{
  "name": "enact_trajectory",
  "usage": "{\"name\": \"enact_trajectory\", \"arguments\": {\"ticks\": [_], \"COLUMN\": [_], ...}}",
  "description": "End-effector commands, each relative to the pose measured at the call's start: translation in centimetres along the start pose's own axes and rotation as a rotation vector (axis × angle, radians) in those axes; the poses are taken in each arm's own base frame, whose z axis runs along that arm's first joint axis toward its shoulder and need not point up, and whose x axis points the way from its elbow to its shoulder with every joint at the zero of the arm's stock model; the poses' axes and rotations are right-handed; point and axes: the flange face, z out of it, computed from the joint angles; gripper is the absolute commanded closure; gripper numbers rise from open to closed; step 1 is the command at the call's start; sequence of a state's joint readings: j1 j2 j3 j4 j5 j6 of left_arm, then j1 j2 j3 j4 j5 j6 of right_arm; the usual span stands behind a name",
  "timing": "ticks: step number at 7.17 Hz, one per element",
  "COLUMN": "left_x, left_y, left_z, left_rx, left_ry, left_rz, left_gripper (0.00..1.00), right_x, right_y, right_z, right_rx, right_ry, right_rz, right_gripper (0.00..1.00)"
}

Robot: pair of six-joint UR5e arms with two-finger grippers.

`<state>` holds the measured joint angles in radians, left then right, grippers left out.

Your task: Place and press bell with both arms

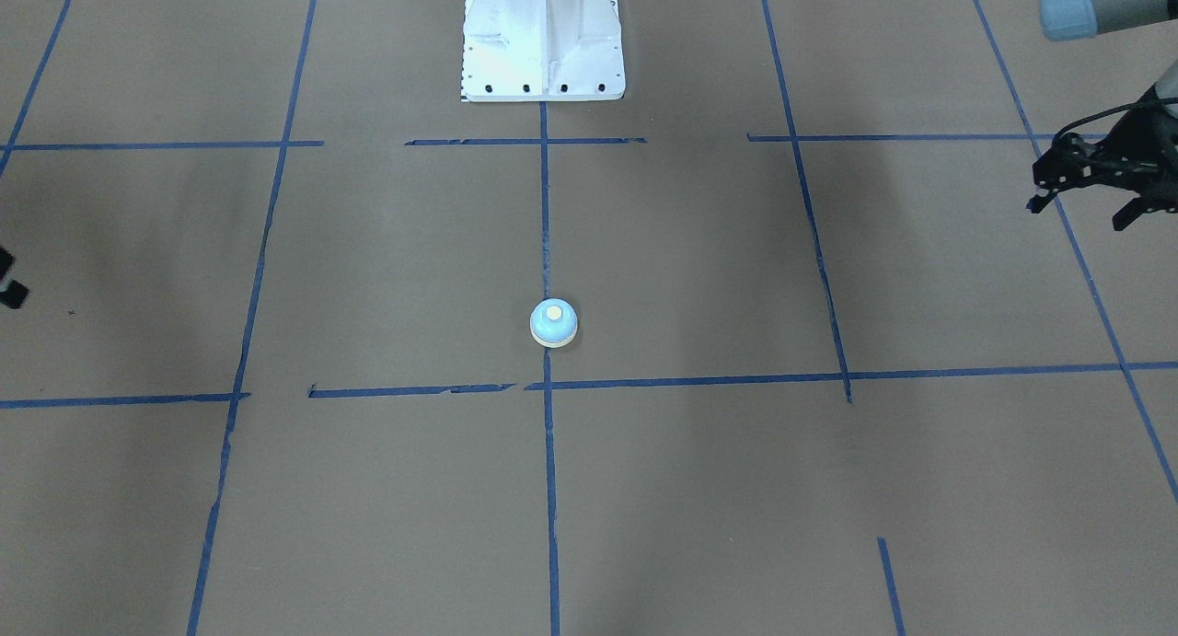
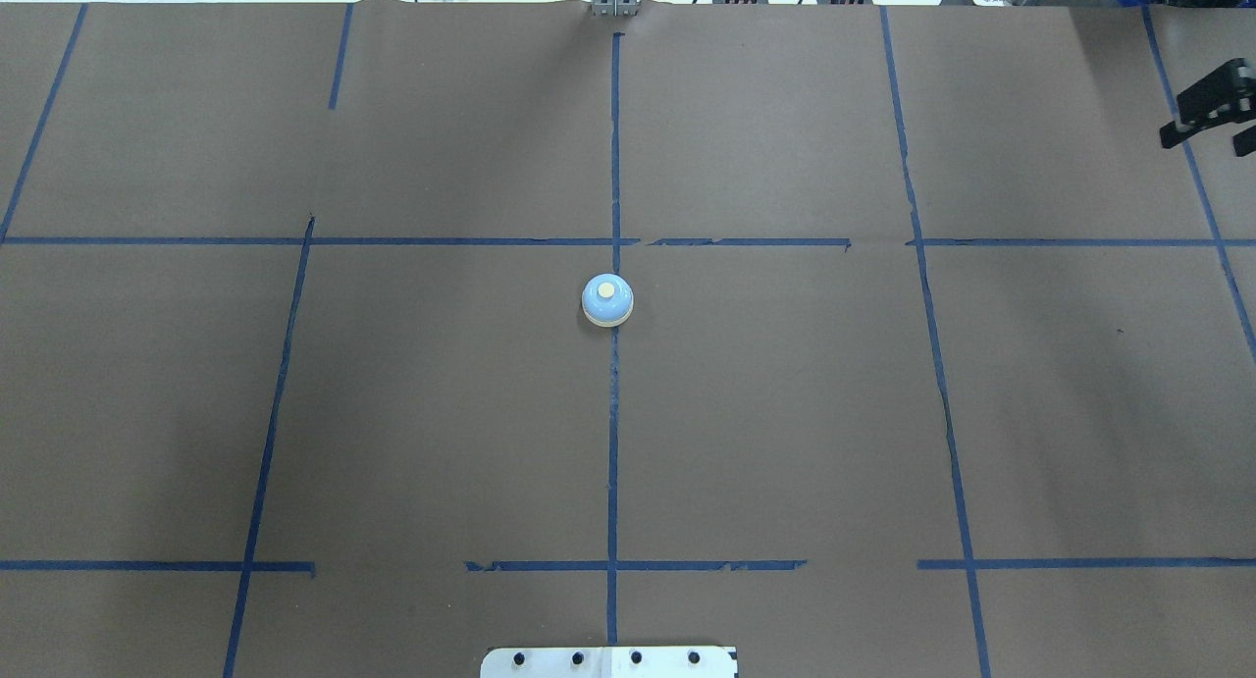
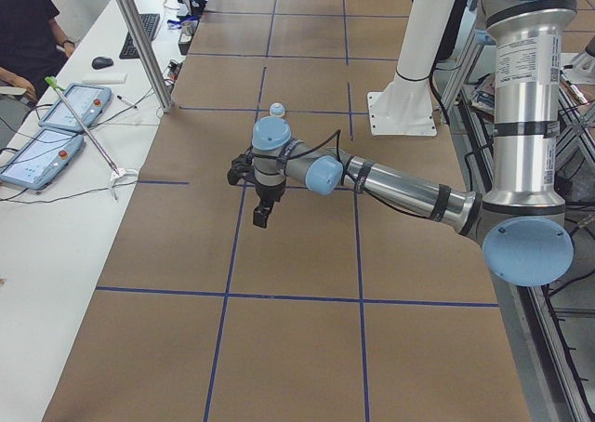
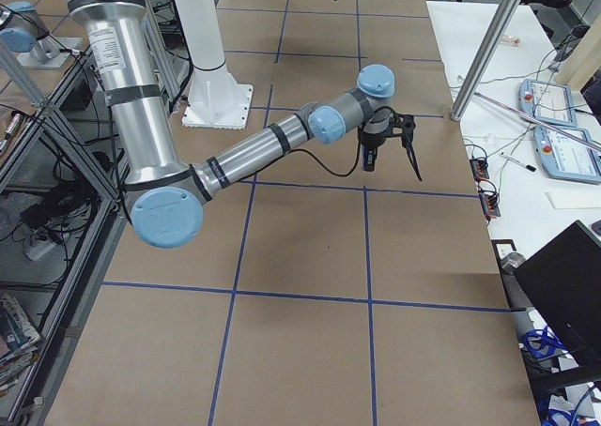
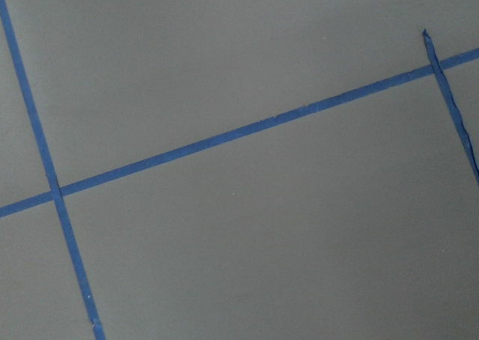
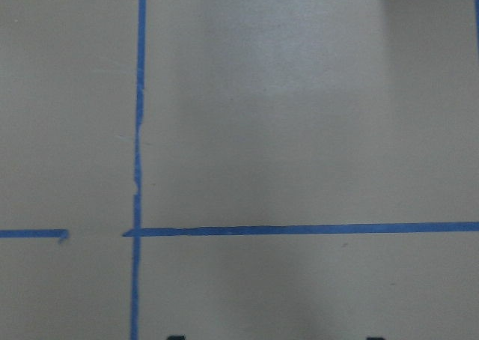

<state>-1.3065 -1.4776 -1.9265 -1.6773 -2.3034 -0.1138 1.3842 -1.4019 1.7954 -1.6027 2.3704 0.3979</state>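
Left tool [image 1: 1081, 213] and right tool [image 2: 1207, 140] both hang empty, fingers apart, each well off to its own side of the bell [image 2: 607, 299], which stands upright on the table's [image 2: 785, 413] centre tape [image 2: 613, 443]. To press well, bring one fingertip straight down on the bell's button [image 2: 607, 289], lightly, so nothing skids.

brown table [image 2: 785, 413], blue tape grid [image 2: 614, 443], keyboard [image 3: 141, 33], operator [image 3: 23, 27]

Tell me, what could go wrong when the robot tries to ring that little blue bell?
1. The bell is small and stands unheld on the table; an off-centre push might slide it instead of ringing it.
2. If the left end effector and right end effector both reach for that one tiny target from opposite ends, they might bump.
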Motion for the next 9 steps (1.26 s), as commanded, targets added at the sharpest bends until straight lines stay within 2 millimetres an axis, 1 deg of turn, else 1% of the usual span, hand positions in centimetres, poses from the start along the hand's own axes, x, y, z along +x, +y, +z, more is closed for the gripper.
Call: {"name": "enact_trajectory", "arguments": {"ticks": [1,2,3,4,5,6,7,8,9], "left_x": [-5.9,-9.4,-11.8,-13.1,-13.5,-13.7,-13.7,-12.7,-12.4], "left_y": [3.1,4.8,6.2,9.8,10.8,11.1,13.3,13.4,13.1], "left_z": [-3.8,-5.3,-4.1,-2.1,-1.7,-1.5,-1.5,-1.9,-2.3], "left_rx": [-0.023,-0.022,-0.066,-0.113,-0.126,-0.130,-0.123,-0.094,-0.086], "left_ry": [-0.001,-0.018,-0.012,0.011,0.015,0.017,0.054,0.116,0.107], "left_rz": [0.026,0.060,0.038,-0.005,-0.025,-0.036,-0.082,-0.180,-0.234], "left_gripper": [0.00,0.00,0.00,0.00,0.00,0.00,0.00,0.00,0.00], "right_x": [10.0,12.9,15.4,17.2,18.8,19.6,20.7,21.5,21.8], "right_y": [0.3,1.6,3.5,4.8,6.0,6.5,8.1,9.0,9.4], "right_z": [-0.4,0.4,0.9,0.9,0.3,-0.6,0.3,0.9,1.2], "right_rx": [-0.054,-0.077,-0.093,-0.100,-0.091,-0.076,-0.095,-0.109,-0.117], "right_ry": [0.048,0.055,0.046,0.038,0.039,0.040,0.043,0.044,0.048], "right_rz": [-0.104,-0.136,-0.195,-0.229,-0.204,-0.195,-0.177,-0.163,-0.159], "right_gripper": [0.00,0.00,0.00,0.00,0.00,0.00,0.00,0.00,0.00]}}
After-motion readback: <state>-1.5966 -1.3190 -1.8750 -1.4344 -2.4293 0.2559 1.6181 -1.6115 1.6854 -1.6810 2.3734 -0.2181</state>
